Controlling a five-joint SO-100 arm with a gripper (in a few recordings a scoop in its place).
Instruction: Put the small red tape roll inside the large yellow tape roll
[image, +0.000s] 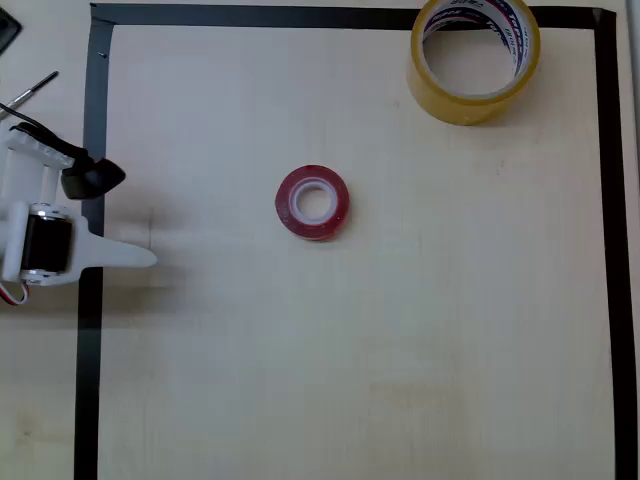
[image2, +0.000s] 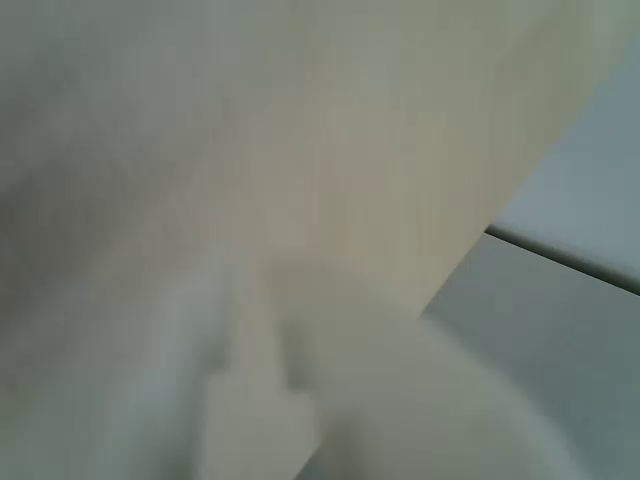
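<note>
While the white two-finger gripper (image: 120, 215) hangs over the black tape border (image: 90, 330) at the left edge of the overhead view, its fingers are shut and hold nothing. The small red tape roll with white core (image: 313, 202) lies flat on the pale wooden table (image: 350, 370), right of the gripper. The large translucent yellow tape roll (image: 474, 58) lies well apart from the red roll, up and to its right, touching the border.

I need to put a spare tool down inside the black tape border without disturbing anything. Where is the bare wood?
In the overhead view, the lower half is bare up to the black tape border. So is the strip right of the small red tape roll, below the large translucent yellow tape roll. The left edge is crowded by the white gripper.
</note>
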